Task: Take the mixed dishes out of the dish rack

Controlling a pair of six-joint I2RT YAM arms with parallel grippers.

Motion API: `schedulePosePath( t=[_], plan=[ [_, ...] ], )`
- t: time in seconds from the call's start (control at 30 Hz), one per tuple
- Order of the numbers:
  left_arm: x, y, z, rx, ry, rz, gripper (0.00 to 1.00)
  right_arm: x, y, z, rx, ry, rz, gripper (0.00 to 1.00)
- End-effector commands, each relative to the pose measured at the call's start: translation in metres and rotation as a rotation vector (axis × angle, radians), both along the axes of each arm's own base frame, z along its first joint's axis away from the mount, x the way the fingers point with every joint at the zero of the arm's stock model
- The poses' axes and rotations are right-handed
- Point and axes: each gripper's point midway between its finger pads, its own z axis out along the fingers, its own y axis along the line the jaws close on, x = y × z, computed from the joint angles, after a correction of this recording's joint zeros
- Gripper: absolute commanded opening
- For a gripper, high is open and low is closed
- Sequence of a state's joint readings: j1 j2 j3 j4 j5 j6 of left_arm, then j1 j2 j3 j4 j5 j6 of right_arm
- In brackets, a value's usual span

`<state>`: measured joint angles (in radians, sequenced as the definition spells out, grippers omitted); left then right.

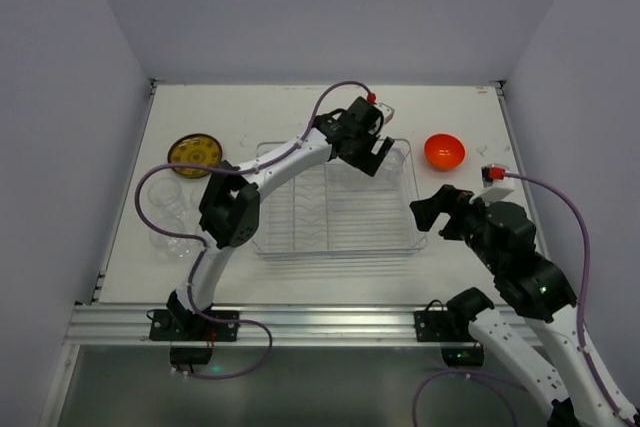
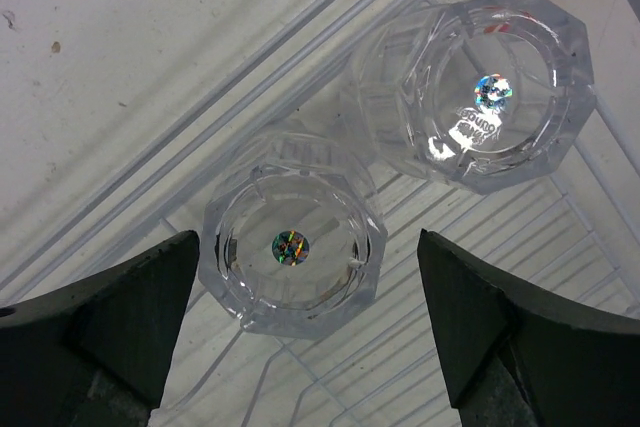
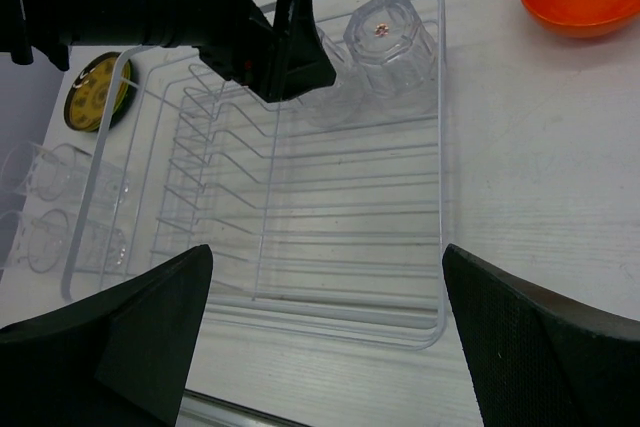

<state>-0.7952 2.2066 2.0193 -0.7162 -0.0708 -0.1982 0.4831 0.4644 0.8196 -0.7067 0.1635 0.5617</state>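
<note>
The clear dish rack lies mid-table. Two upturned clear glass cups stand in its far right corner. My left gripper hovers open right above them; in the left wrist view the nearer cup sits between its spread fingers untouched, with the other cup just beyond. My right gripper hangs open over the rack's near right edge, nothing between its fingers. The orange bowl rests on the table right of the rack. The yellow plate lies to the rack's left.
Several clear glass cups stand on the table left of the rack, below the plate. The left arm's purple cable loops over that side. Walls close the table on three sides.
</note>
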Motion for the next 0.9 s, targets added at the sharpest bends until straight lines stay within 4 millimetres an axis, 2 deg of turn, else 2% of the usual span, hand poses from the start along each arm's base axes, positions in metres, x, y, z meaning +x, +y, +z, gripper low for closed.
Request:
schedulePosePath(
  t=[0.0,0.17,0.2,0.27,0.3,0.47,0.5,0.53,0.57,0.67,0.7,0.77,0.8,0.83,0.87],
  plan=[
    [0.006,-0.004,0.000,0.031,-0.021,-0.026,0.90,-0.010,0.000,0.021,0.022,-0.052,0.030,0.99],
    [0.008,-0.002,-0.011,0.062,-0.008,-0.017,0.77,-0.014,-0.001,0.023,0.026,-0.065,0.043,0.99],
    [0.008,-0.002,-0.012,0.063,-0.007,-0.017,0.69,-0.014,-0.001,0.023,0.026,-0.064,0.044,0.99],
    [0.008,-0.002,-0.013,0.065,-0.007,-0.016,0.62,-0.014,-0.001,0.023,0.023,-0.064,0.045,0.99],
    [0.008,-0.002,-0.013,0.065,-0.007,-0.016,0.53,-0.014,0.000,0.022,0.025,-0.065,0.049,0.99],
    [0.001,0.003,-0.003,0.054,0.001,0.000,0.21,-0.016,0.002,0.019,0.020,-0.076,0.069,0.99],
    [-0.001,0.004,0.010,0.034,-0.010,0.003,0.13,-0.017,0.002,0.021,0.028,-0.089,0.073,0.99],
    [-0.002,0.004,0.019,0.015,-0.015,0.013,0.10,-0.017,0.002,0.020,0.028,-0.092,0.075,0.99],
    [-0.005,0.005,0.037,-0.013,-0.033,0.014,0.01,-0.018,0.003,0.020,0.030,-0.096,0.078,0.99],
    [-0.012,-0.001,0.068,-0.091,-0.058,0.002,0.00,-0.016,0.001,0.021,0.031,-0.106,0.066,0.99],
    [-0.017,-0.001,0.088,-0.129,-0.078,-0.007,0.00,-0.014,0.002,0.022,0.033,-0.110,0.066,0.99],
    [-0.024,-0.008,0.108,-0.199,-0.088,-0.029,0.00,-0.011,0.004,0.019,0.028,-0.104,0.068,0.99],
    [-0.028,-0.006,0.127,-0.233,-0.111,-0.032,0.00,-0.010,0.005,0.018,0.026,-0.103,0.070,0.99],
    [-0.031,-0.006,0.133,-0.256,-0.117,-0.025,0.00,-0.009,0.006,0.018,0.025,-0.098,0.072,0.99],
    [-0.040,-0.006,0.153,-0.304,-0.128,-0.046,0.00,-0.006,0.008,0.014,0.015,-0.077,0.077,0.99]
  ],
)
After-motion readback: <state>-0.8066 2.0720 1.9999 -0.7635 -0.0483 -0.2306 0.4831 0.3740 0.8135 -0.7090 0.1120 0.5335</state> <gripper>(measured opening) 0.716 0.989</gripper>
